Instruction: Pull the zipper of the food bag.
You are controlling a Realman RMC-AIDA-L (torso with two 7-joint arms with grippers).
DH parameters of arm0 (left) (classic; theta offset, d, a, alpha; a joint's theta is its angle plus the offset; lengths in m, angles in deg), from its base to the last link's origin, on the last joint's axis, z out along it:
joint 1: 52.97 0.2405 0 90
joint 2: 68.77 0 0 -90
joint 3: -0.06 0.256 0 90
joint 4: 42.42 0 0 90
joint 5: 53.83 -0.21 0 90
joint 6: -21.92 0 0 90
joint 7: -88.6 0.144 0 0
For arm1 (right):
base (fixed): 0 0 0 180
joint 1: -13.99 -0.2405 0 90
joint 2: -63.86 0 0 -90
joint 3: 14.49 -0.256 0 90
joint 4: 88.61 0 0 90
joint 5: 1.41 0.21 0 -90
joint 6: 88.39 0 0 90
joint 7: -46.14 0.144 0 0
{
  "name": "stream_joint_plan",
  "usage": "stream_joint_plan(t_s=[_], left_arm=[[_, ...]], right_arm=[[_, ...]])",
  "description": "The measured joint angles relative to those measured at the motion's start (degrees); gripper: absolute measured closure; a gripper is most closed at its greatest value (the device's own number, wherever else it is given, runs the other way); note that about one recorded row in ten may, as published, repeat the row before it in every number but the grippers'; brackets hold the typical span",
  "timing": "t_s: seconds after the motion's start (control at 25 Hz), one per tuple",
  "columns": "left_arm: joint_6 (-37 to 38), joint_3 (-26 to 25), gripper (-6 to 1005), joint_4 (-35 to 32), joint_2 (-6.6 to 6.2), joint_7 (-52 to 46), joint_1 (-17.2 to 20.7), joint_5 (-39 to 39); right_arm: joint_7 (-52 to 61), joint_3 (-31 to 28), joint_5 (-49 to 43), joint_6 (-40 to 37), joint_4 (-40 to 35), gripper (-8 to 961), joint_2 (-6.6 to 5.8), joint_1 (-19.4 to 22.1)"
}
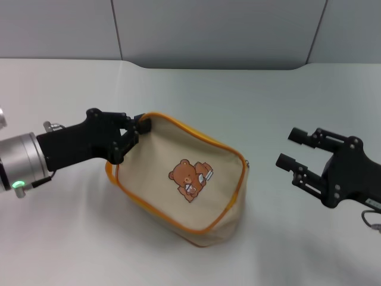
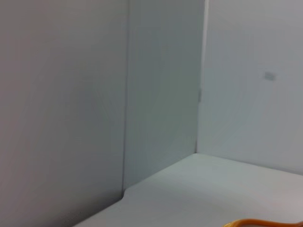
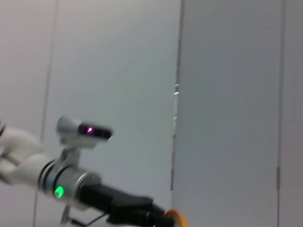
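Note:
The food bag [image 1: 190, 179] lies on the white table with its bear print facing up and orange-yellow piping round that face. My left gripper [image 1: 136, 132] is shut on the bag's upper left corner, at the piping. An orange-yellow loop [image 1: 110, 170] shows just below that gripper. The zipper's pull tab is visible at the bag's right corner. My right gripper [image 1: 286, 147] is open and empty, to the right of the bag and apart from it. A strip of orange-yellow edge [image 2: 265, 222] shows in the left wrist view. The right wrist view shows the left arm [image 3: 80, 182] and a bit of orange [image 3: 177, 218].
The white table [image 1: 250, 95] reaches back to a grey wall with vertical panel seams [image 1: 238, 30]. Nothing else lies on the table around the bag.

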Motion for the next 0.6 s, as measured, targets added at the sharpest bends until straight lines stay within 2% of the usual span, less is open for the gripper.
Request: stream_joint_plan(t_s=[0.2, 0.36, 0.44, 0.52, 0.6], left_arm=[[-1.49, 0.02, 859, 2.40, -0.10, -0.85, 0.30, 1.63], [-0.81, 0.02, 853, 2.00, -0.56, -3.20, 1.29, 5.02], [0.79, 0.18, 850, 2.03, -1.56, -6.43, 2.13, 7.22], [4.49, 0.50, 769, 2.77, -3.04, -8.10, 2.57, 7.74], [11.78, 2.28, 689, 3.83, -5.00, -8.36, 2.94, 7.45]], right_arm=[[2.83, -0.40, 0.03, 0.45, -0.16, 386, -0.22, -0.98], [8.76, -0.38, 0.03, 0.37, -0.26, 257, -1.53, -2.01], [11.80, -0.14, -0.07, -0.13, -0.47, 193, -2.25, -2.53], [14.99, 0.22, -0.37, -1.05, -1.28, 164, -2.89, -2.92], [17.83, 1.06, -0.99, -2.29, -2.67, 135, -3.27, -3.23]])
